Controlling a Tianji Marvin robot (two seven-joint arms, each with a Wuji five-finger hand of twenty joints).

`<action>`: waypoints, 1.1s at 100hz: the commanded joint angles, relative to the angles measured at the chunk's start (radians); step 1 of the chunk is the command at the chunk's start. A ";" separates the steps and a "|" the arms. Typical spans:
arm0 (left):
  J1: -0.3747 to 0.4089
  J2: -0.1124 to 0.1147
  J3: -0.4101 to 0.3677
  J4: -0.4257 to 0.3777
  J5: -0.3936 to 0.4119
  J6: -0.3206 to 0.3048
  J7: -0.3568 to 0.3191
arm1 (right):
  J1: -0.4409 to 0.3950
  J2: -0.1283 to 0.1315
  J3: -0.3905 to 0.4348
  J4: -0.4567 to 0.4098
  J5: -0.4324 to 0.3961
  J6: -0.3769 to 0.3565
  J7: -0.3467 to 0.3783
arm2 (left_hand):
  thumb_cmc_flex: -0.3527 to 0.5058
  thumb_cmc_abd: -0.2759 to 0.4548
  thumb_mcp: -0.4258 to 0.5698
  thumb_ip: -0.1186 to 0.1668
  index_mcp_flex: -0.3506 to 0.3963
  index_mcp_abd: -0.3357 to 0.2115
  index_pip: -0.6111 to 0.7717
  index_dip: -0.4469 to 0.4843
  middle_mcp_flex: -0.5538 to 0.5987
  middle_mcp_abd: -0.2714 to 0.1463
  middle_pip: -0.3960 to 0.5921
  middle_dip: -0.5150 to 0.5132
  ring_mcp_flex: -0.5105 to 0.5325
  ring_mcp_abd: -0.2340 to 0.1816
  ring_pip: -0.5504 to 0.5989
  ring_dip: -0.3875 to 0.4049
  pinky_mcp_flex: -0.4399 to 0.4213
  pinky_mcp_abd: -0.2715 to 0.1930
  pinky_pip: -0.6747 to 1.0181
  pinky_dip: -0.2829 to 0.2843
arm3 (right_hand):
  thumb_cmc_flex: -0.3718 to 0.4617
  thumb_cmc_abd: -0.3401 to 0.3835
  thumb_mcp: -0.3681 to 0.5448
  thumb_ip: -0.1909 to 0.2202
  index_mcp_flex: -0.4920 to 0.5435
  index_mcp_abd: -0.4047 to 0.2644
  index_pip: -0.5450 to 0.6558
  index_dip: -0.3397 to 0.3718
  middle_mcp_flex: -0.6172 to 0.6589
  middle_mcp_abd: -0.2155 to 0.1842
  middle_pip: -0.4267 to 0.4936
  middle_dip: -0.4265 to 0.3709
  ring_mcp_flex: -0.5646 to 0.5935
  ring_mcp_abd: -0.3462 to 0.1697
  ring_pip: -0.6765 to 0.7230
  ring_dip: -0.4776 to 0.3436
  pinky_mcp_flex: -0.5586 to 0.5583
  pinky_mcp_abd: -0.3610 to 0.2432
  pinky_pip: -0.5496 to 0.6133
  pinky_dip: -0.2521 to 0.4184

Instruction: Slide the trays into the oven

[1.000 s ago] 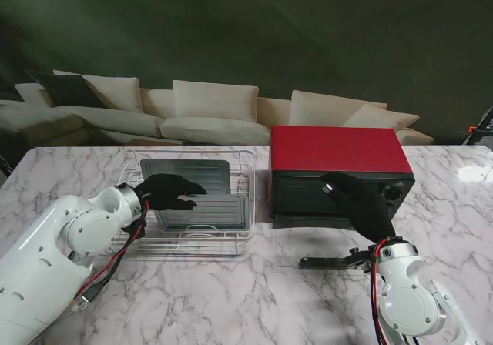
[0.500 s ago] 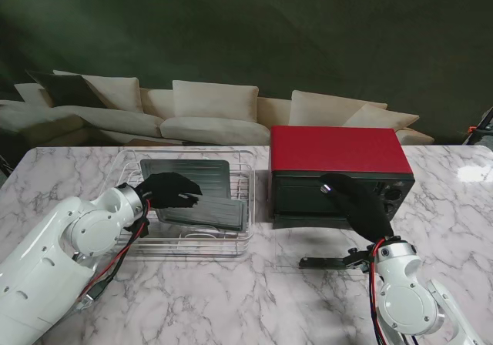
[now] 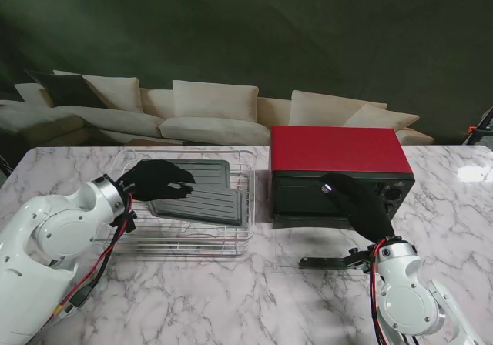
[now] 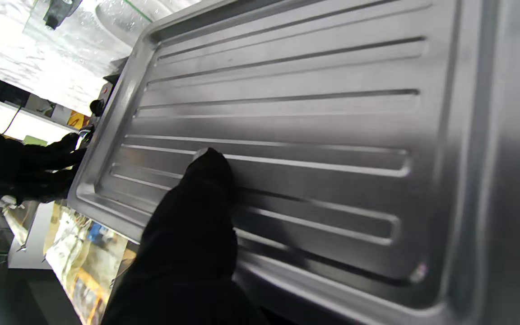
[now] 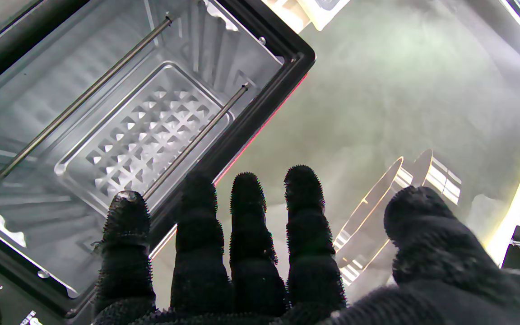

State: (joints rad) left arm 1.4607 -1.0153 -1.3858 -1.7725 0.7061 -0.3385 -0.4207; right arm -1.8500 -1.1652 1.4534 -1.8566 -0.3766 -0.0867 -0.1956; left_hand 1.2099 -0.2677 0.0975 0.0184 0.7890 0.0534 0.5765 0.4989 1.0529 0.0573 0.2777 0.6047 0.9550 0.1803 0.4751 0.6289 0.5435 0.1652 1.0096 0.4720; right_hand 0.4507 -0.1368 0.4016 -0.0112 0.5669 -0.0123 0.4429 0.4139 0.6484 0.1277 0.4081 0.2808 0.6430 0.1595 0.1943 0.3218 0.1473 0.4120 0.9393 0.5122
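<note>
Marble-patterned table [image 3: 254,299] fills the near ground, with a pale sofa [image 3: 216,114] against the dark wall behind it. On the right half stands the red oven [image 3: 339,172], its glass door [image 3: 320,249] dropped flat onto the marble toward the robot; the right wrist view looks into the bare metal cavity [image 5: 120,131] with its heating rods. Left of the oven sits a white wire rack [image 3: 192,237]. One dark tray [image 3: 202,199] is lifted and tilted above the rack, its far end close to the oven's left side; whether a second tray lies under it cannot be told. The left hand [image 3: 158,179] is clamped on the tray's left edge, and the left wrist view shows a gloved finger [image 4: 206,180] pressed onto the ribbed metal. The right hand [image 3: 358,202] hangs in front of the oven opening, holding nothing, fingers [image 5: 246,212] straight and slightly spread, thumb apart.
</note>
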 commanded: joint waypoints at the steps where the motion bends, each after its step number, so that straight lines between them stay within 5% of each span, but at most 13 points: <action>1: 0.012 0.007 -0.015 -0.038 -0.012 -0.014 -0.012 | -0.011 -0.002 0.002 -0.007 -0.005 -0.005 -0.006 | 0.078 0.019 0.064 -0.007 0.068 -0.048 0.077 0.023 0.032 -0.003 -0.009 -0.001 0.029 0.025 0.014 -0.009 0.024 -0.030 0.052 -0.017 | -0.031 -0.025 0.003 -0.019 0.001 -0.014 0.015 -0.006 0.008 0.001 0.010 0.010 0.006 -0.006 0.011 0.009 -0.010 -0.015 -0.001 0.010; 36: 0.089 0.001 -0.110 -0.188 -0.074 -0.030 -0.002 | -0.072 0.004 0.003 -0.057 -0.028 -0.023 0.006 | 0.075 0.016 0.067 0.002 0.063 -0.037 0.068 0.027 0.036 0.010 -0.011 -0.003 0.040 0.025 0.022 -0.008 0.033 -0.024 0.062 -0.018 | -0.105 -0.066 0.017 -0.021 -0.170 0.005 -0.044 -0.036 -0.090 -0.040 -0.035 -0.030 -0.030 -0.030 -0.020 -0.010 -0.015 -0.031 -0.019 -0.001; 58: 0.072 -0.003 -0.091 -0.216 -0.152 0.005 -0.006 | -0.128 0.018 -0.008 -0.107 -0.049 -0.005 0.060 | 0.072 0.019 0.065 0.002 0.063 -0.041 0.064 0.033 0.034 0.007 -0.011 -0.002 0.039 0.024 0.022 -0.008 0.031 -0.024 0.062 -0.020 | -0.190 -0.069 0.015 -0.041 -0.379 0.094 -0.130 -0.155 -0.272 -0.013 -0.165 -0.105 -0.122 -0.035 -0.089 -0.071 -0.025 -0.056 -0.060 -0.023; 60: 0.068 -0.003 -0.087 -0.216 -0.156 0.007 -0.006 | -0.132 0.019 -0.009 -0.111 -0.049 -0.004 0.063 | 0.072 0.018 0.065 0.002 0.063 -0.042 0.064 0.034 0.034 0.008 -0.011 -0.002 0.039 0.024 0.022 -0.008 0.031 -0.024 0.062 -0.021 | -0.211 -0.073 0.035 -0.049 -0.393 0.101 -0.104 -0.218 -0.279 -0.015 -0.172 -0.112 -0.117 -0.038 -0.084 -0.075 -0.019 -0.062 -0.061 -0.028; 66: 0.055 -0.004 -0.071 -0.216 -0.165 0.014 -0.005 | -0.147 0.022 -0.011 -0.124 -0.047 0.000 0.078 | 0.073 0.020 0.066 0.002 0.063 -0.042 0.063 0.036 0.033 0.008 -0.011 -0.002 0.037 0.024 0.021 -0.009 0.031 -0.024 0.062 -0.021 | -0.263 -0.061 0.023 -0.059 -0.433 0.111 -0.103 -0.255 -0.305 -0.023 -0.196 -0.123 -0.113 -0.052 -0.082 -0.076 -0.012 -0.080 -0.075 -0.043; 80: 0.021 -0.009 -0.019 -0.208 -0.178 0.036 0.011 | -0.165 0.026 -0.017 -0.141 -0.045 0.004 0.097 | 0.073 0.021 0.065 0.003 0.062 -0.044 0.062 0.040 0.034 0.006 -0.010 0.000 0.036 0.023 0.022 -0.008 0.029 -0.023 0.062 -0.022 | -0.337 -0.101 0.075 -0.079 -0.447 0.120 -0.231 -0.378 -0.362 -0.018 -0.209 -0.130 -0.041 -0.020 -0.002 -0.021 0.075 -0.078 0.066 -0.011; 88: -0.002 -0.013 0.020 -0.199 -0.185 0.051 0.019 | -0.163 0.029 -0.023 -0.142 -0.030 0.005 0.114 | 0.073 0.022 0.065 0.003 0.063 -0.045 0.062 0.042 0.034 0.005 -0.009 0.001 0.037 0.023 0.024 -0.007 0.028 -0.024 0.064 -0.021 | -0.349 -0.119 0.099 -0.084 -0.418 0.129 -0.363 -0.299 -0.376 0.002 -0.163 -0.110 0.001 -0.008 0.070 0.033 0.128 -0.091 0.157 0.015; 110: -0.073 -0.022 0.144 -0.165 -0.222 0.103 0.038 | -0.131 0.029 -0.052 -0.120 0.011 -0.008 0.127 | 0.074 0.024 0.065 0.004 0.062 -0.044 0.059 0.046 0.033 0.007 -0.009 0.002 0.036 0.024 0.027 -0.004 0.026 -0.023 0.067 -0.019 | -0.316 -0.157 0.108 -0.086 -0.444 0.139 -0.161 -0.096 -0.409 -0.012 -0.035 -0.060 -0.020 -0.017 0.134 0.052 0.143 -0.110 0.187 0.015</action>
State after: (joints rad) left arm 1.4017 -1.0212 -1.2611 -1.9463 0.4916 -0.2402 -0.3720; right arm -1.9935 -1.1321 1.4114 -1.9918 -0.3610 -0.0882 -0.0582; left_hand 1.2099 -0.2681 0.0977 0.0184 0.7895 0.0537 0.5792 0.5123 1.0534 0.0589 0.2775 0.6061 0.9668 0.1800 0.4801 0.6288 0.5567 0.1664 1.0321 0.4607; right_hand 0.1384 -0.2503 0.5015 -0.0727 0.1517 0.1147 0.2346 0.2795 0.2706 0.1382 0.3439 0.2101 0.6298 0.1521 0.3104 0.3712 0.2999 0.3473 1.1196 0.5331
